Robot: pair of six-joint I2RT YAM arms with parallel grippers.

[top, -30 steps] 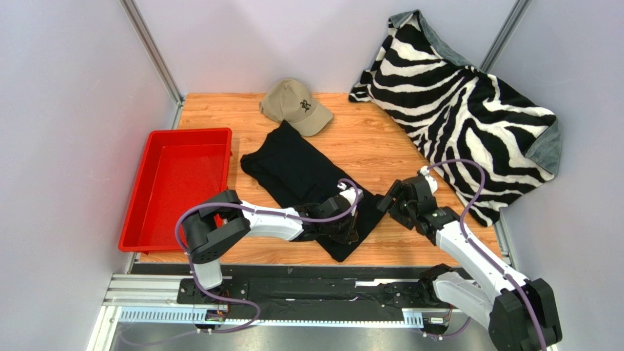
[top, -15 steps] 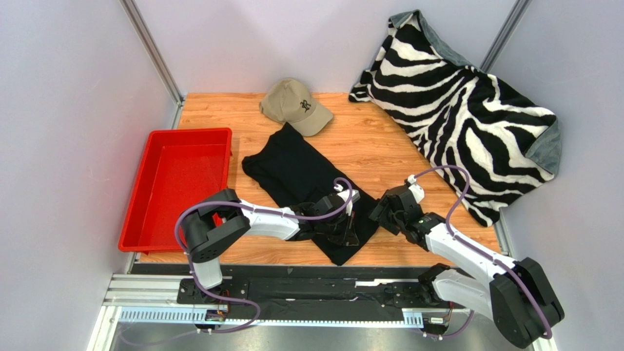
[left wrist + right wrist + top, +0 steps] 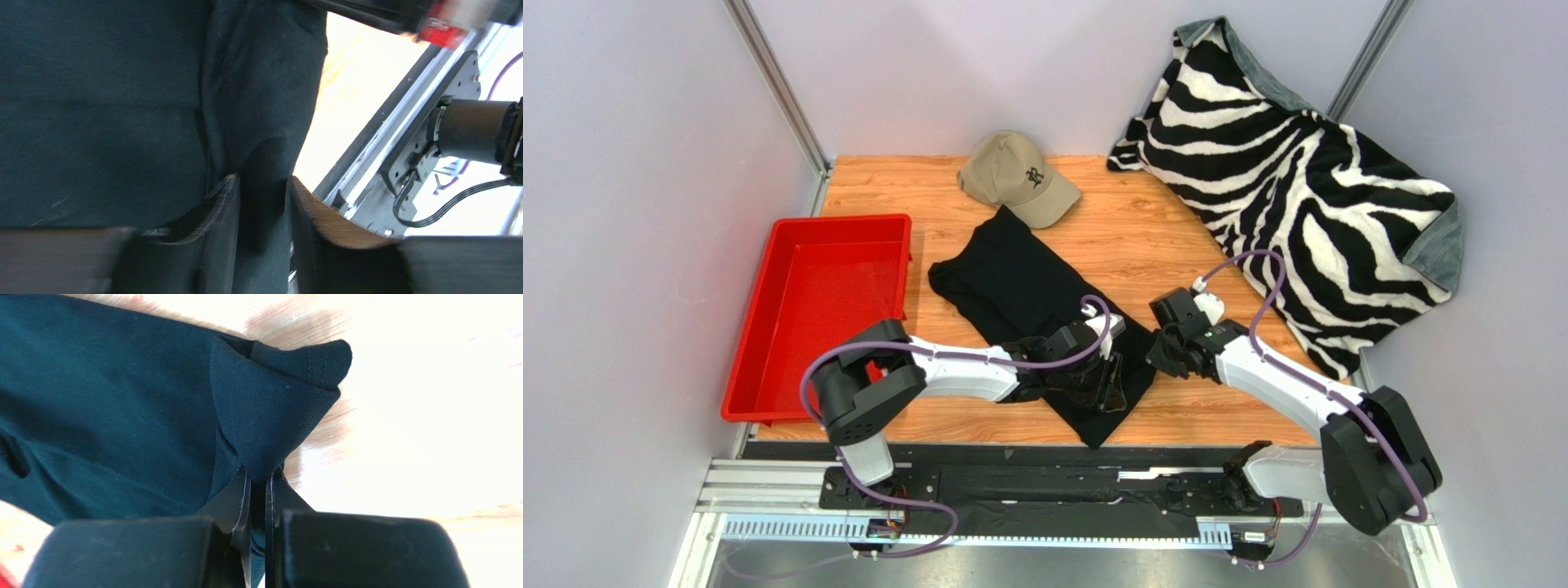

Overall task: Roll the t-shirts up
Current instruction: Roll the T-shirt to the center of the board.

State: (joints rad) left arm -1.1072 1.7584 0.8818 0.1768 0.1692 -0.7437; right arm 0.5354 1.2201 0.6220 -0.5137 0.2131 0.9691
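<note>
Wooden tabletop [image 3: 1136,221], from above: plain black cotton t-shirt [image 3: 1014,276] lying centre, right gripper [image 3: 1161,355] newly at its edge; left wrist: left gripper [image 3: 263,184] just eased part-open astride a fold; right wrist: jaws now clamped on a corner, likely taking over the hold for rolling.

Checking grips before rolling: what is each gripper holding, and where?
Right gripper pinches the black t-shirt by a folded corner. Left gripper stands parted around a fold; hold unclear.

The t-shirt [image 3: 1014,276] is black, the tray [image 3: 842,224] red.
</note>
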